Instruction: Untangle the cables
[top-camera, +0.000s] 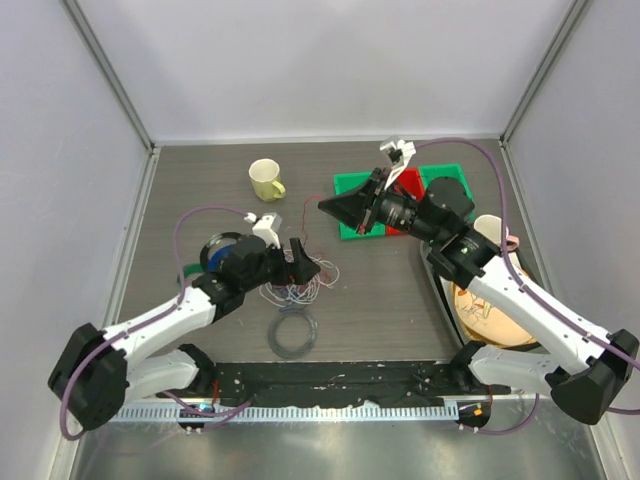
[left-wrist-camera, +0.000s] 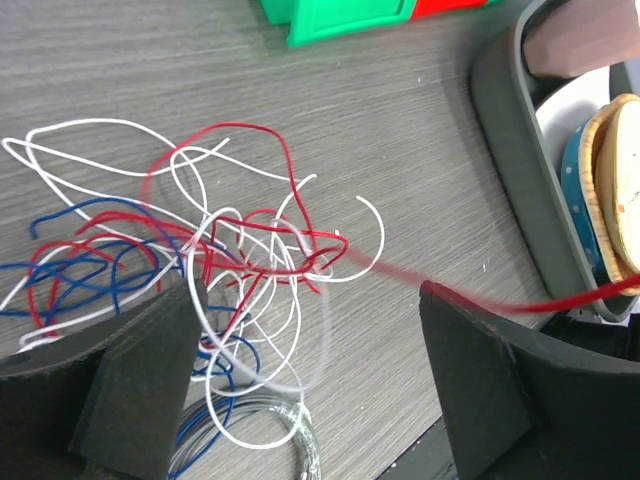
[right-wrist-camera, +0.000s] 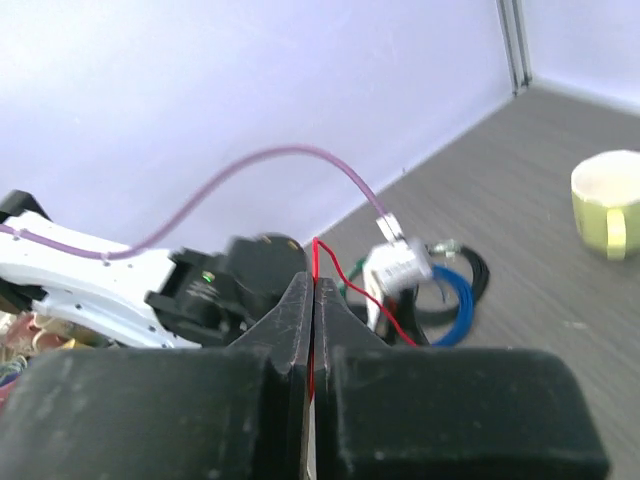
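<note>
Where pinched, red cable (right-wrist-camera: 316, 260) upright.

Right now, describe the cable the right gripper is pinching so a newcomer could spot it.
On the grey table, find the tangle of cables by the left gripper. One red cable leaves the pile and rises to the right gripper, pinched in its shut jaws. The other strands all lie loose.

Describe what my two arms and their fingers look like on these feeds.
Both arms match: the left arm and right arm have white links between black joint housings and black bases. A thin purple cable loops along each to a small white wrist camera. The fingers are matte black, blocky wedges with no visible markings.
</note>
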